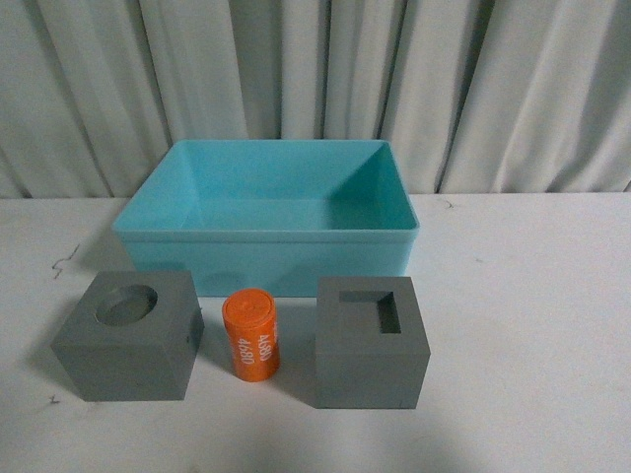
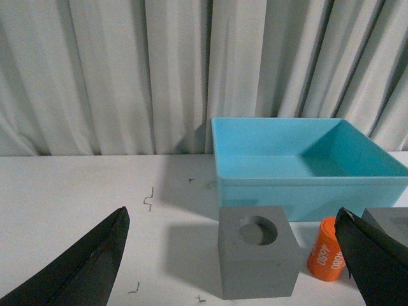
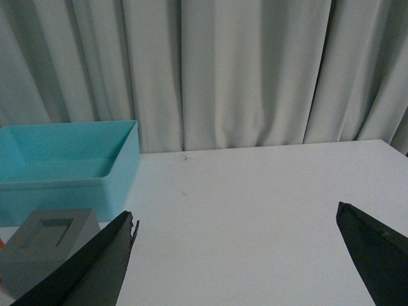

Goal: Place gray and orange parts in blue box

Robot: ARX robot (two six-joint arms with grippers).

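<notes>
Left wrist view: gray cube (image 2: 258,252) ahead of spread left hand (image 2: 231,211)

You are at a lab-style test bench — plain white table (image 1: 532,325); pale pleated curtain (image 1: 493,79) hung as a backdrop behind it, filling all three views.

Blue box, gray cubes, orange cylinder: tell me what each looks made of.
Blue box: probably molded plastic, smooth, with a faint sheen on the walls. Round-recess gray cube and square-recess gray cube: matte, even gray, no glare; perhaps plastic, not certain. Orange cylinder: smooth, slightly glossy skin with white 4680 print; plastic or a wrap, unclear.
</notes>
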